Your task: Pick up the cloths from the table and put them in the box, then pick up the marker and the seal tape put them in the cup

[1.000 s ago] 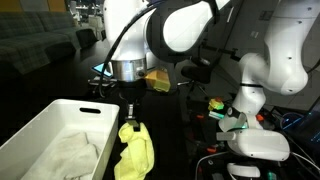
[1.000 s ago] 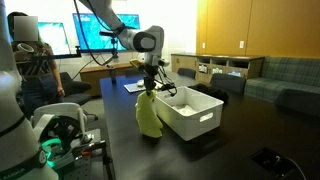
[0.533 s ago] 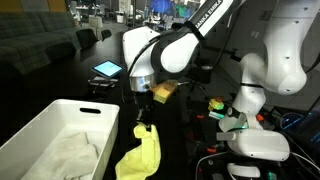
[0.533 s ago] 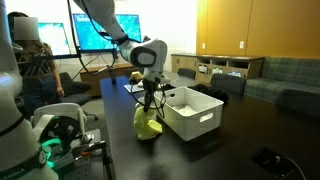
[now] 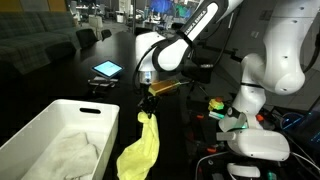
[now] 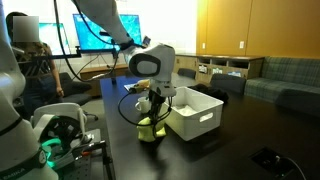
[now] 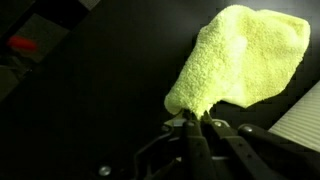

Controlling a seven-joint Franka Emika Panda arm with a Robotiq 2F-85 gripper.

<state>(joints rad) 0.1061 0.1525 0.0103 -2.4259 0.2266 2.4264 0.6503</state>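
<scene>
My gripper [image 5: 147,107] [image 6: 153,103] [image 7: 195,122] is shut on a corner of the bright yellow cloth [image 5: 140,150] [image 6: 150,127] [image 7: 238,58], which hangs down from it just outside the near wall of the white box [image 5: 48,120] [image 6: 197,120]. In the wrist view the cloth spreads out ahead of the fingers over the dark table, with the box's rim [image 7: 304,115] at the right edge. An off-white cloth [image 5: 68,155] lies inside the box. The marker, the seal tape and the cup cannot be made out.
A tablet [image 5: 106,69] with a lit screen lies on the dark table behind the box. A second white robot base [image 5: 256,140] with cables stands close by. Monitors [image 6: 100,30] and a standing person [image 6: 30,60] are behind the table.
The arm has swung away from the box and lowered, carrying the yellow cloth along. The cloth's bottom now rests bunched on the table beside the box.
</scene>
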